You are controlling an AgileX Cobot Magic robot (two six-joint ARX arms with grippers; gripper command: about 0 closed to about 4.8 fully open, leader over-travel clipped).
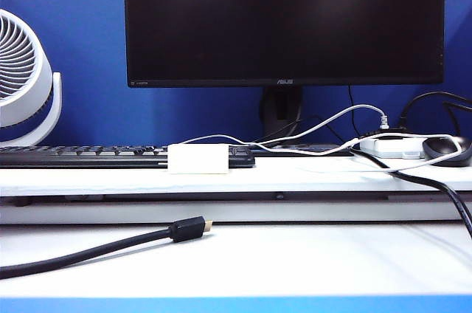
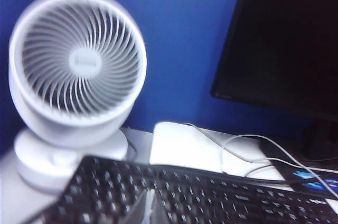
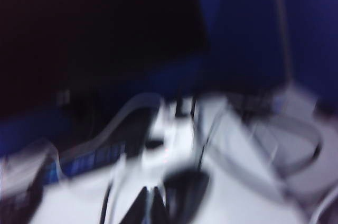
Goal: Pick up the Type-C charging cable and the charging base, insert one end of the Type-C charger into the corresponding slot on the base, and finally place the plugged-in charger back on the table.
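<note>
We kept both end effectors, left (image 2: 149, 208) and right (image 3: 153, 203), closed and empty; the charging base (image 1: 198, 159) and the Type-C charging cable (image 1: 310, 132) lay ahead on the table (image 1: 310, 174), so opening first seemed wise.

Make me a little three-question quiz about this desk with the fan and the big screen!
1. True or false: the charging base is already held by a gripper.
2. Which thing stands at the far left of the exterior view? A) mouse B) fan C) lamp
3. Fill in: the thick black cable on the front table ends in a ____-coloured plug tip.

Key: 1 false, it rests in front of the keyboard, and the left gripper and right gripper, each seen only in its wrist view, are shut and hold nothing. 2 B. 3 gold.
</note>
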